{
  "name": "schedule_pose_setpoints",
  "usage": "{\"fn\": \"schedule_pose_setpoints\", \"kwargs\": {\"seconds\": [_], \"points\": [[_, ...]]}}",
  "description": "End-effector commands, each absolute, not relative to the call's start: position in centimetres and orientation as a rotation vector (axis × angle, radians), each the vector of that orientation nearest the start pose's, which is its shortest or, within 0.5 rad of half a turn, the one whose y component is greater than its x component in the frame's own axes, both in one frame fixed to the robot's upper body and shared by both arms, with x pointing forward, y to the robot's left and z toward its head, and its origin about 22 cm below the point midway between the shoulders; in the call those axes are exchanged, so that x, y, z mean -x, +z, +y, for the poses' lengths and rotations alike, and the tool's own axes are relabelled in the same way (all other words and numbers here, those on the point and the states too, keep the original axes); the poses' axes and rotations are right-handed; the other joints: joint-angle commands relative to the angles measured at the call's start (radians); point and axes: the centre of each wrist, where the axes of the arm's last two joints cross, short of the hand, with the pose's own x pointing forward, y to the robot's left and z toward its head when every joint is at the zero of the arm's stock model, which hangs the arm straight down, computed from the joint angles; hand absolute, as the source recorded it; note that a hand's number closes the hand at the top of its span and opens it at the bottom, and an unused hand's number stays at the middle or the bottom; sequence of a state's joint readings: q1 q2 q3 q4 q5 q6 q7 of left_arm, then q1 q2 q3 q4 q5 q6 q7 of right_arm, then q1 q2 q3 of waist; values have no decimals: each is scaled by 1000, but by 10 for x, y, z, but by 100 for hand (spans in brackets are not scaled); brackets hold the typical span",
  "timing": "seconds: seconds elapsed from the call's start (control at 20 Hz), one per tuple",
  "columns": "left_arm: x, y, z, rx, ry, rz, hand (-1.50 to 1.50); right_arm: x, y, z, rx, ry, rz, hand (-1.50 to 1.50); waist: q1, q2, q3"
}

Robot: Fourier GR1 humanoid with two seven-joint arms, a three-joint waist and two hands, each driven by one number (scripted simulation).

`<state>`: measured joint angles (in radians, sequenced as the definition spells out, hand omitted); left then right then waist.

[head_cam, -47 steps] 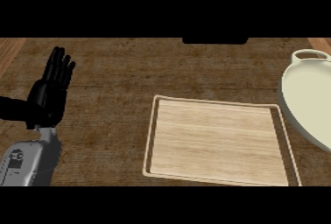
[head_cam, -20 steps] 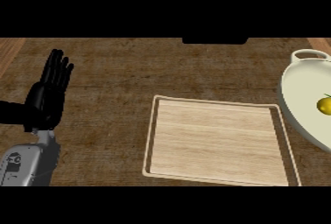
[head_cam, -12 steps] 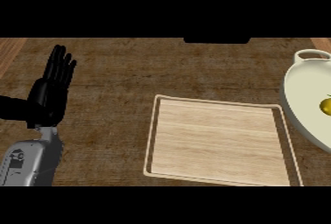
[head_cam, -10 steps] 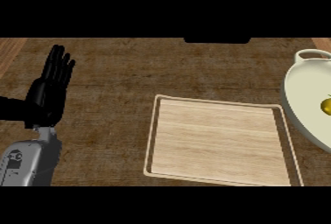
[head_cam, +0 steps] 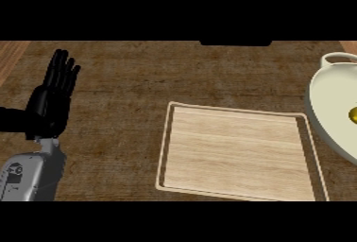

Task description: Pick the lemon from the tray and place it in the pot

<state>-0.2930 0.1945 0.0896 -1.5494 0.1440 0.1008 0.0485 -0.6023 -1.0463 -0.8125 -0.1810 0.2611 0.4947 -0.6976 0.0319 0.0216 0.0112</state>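
The left hand rests open, fingers straight up, at the desk's left edge as before, the wooden tray beside it bare, while the lemon, half cut off at the right border, has come to lie inside the cream pot.

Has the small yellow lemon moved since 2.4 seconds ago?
Yes. The small yellow lemon now lies inside the cream pot, right of the wooden tray.
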Motion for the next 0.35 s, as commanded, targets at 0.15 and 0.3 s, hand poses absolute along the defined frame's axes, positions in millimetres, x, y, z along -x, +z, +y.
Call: {"fn": "schedule_pose_setpoints", "kwargs": {"seconds": [0.15, 0.3], "points": [[-306, 79, 265, -85, 27, -1777, 0, -210, 141, -618, 498, -56, -1857, -150, 5, 5, 2], [-302, 80, 266, -68, 36, -1787, 0, -197, 142, -624, 514, -47, -1847, -150, 5, 5, 5]]}}
